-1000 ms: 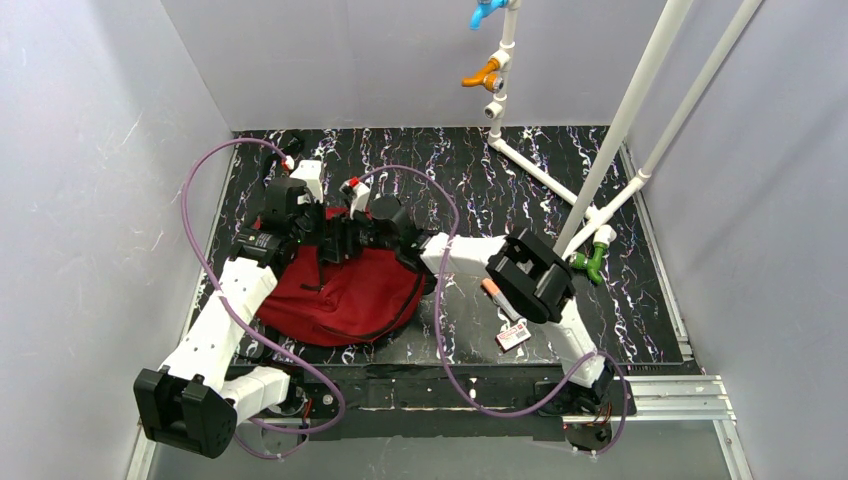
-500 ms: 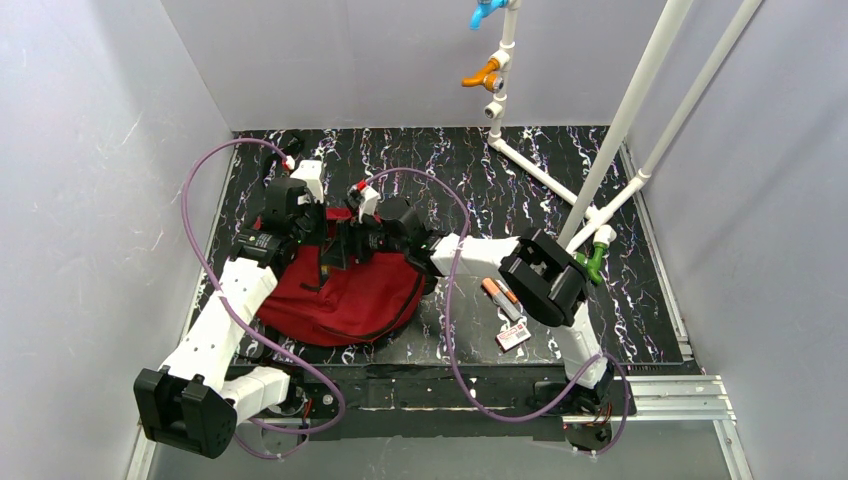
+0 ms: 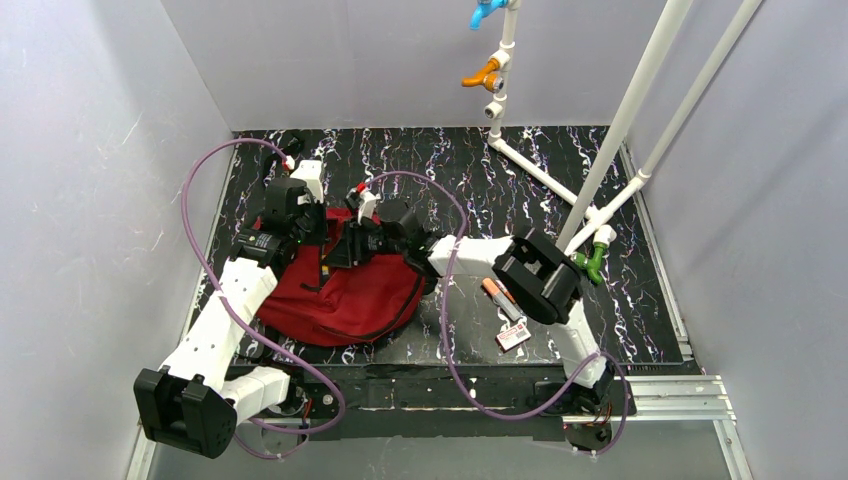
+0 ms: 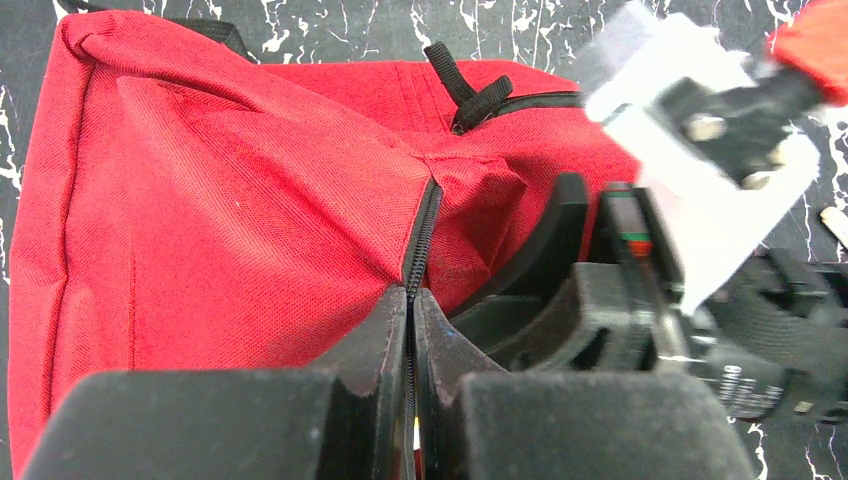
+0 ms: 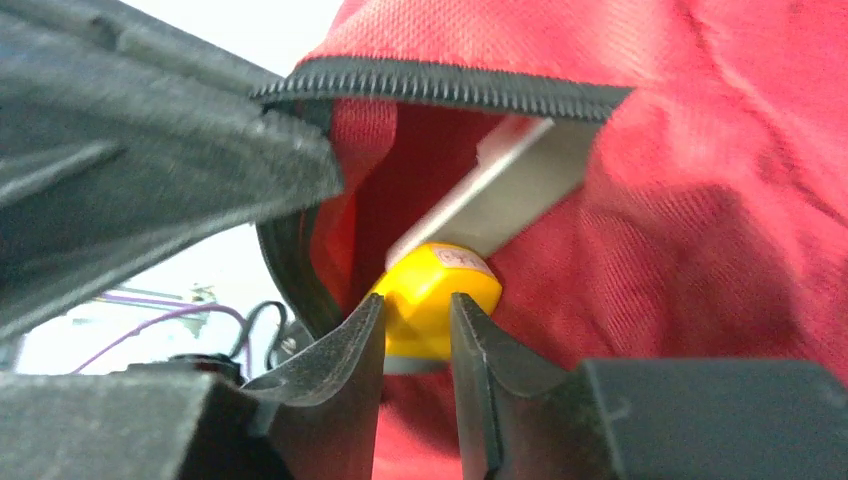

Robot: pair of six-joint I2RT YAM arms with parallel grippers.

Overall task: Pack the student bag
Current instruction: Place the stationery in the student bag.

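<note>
The student bag (image 3: 345,295), dark red with black zips, lies at the left of the black marbled table. My left gripper (image 3: 303,232) is shut on the bag's zip edge (image 4: 420,235) and holds the opening up; its fingertips (image 4: 390,320) pinch the black zip tape. My right gripper (image 3: 347,246) is at the mouth of the bag. In the right wrist view its fingers (image 5: 350,345) are parted and empty, with a yellow item (image 5: 437,290) beyond their tips inside the red opening, under the zip edge (image 5: 440,88). A pale flat thing (image 5: 500,190) lies behind the yellow item.
An orange-capped marker (image 3: 497,297) and a small white and red packet (image 3: 513,336) lie on the table right of the bag. White pipes (image 3: 620,120) with a green fitting (image 3: 592,262) stand at the back right. Purple cables (image 3: 200,220) loop over both arms.
My right gripper has pushed left and a little nearer, into the bag's mouth. My left gripper has stayed shut on the zip edge.
</note>
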